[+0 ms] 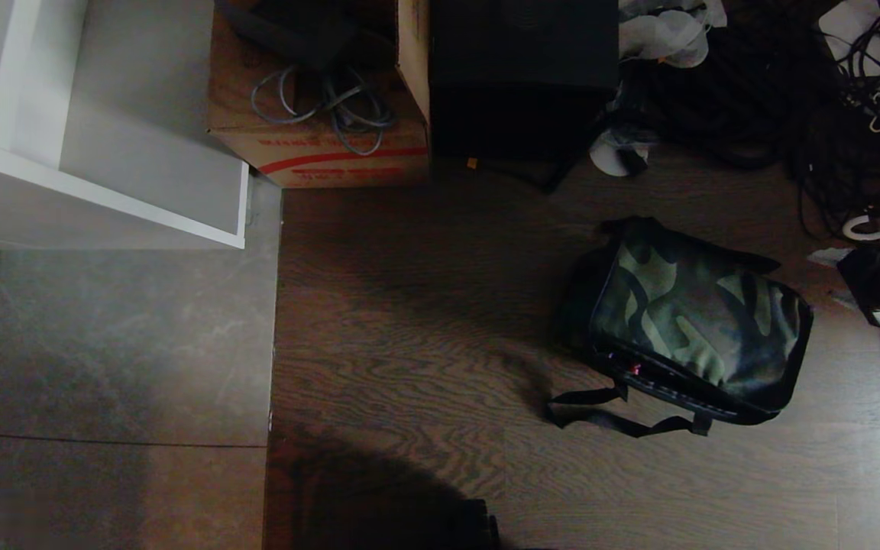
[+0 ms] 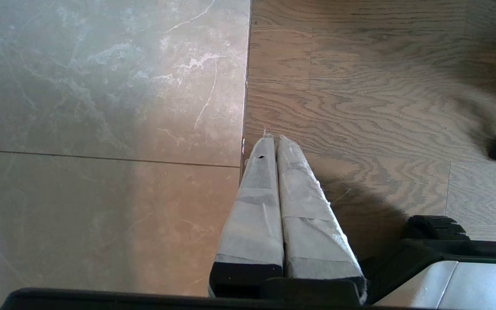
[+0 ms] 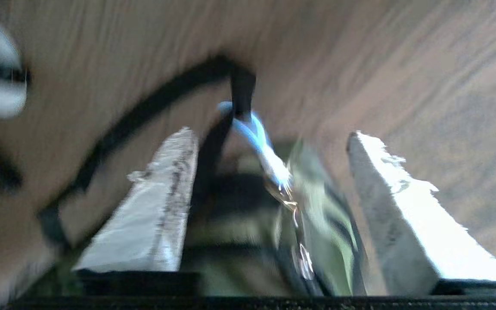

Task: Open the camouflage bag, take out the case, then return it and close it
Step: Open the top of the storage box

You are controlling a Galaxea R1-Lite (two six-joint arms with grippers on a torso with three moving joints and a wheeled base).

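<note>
Bag (image 3: 317,224) between spread right fingers (image 3: 157,215)

A cluttered storage corner of an indoor room, seen from above: a wood-grain plank floor (image 1: 425,321) meets grey stone-look tiles (image 1: 111,344) at left of the frame. Along the top edge sit an open cardboard box (image 1: 318,145) holding coiled grey cables (image 1: 325,99), a plain black box (image 1: 524,76) and, at upper right, a heap of black cords (image 1: 860,114). A white shelf unit (image 1: 104,122) fills the upper left corner.
</note>
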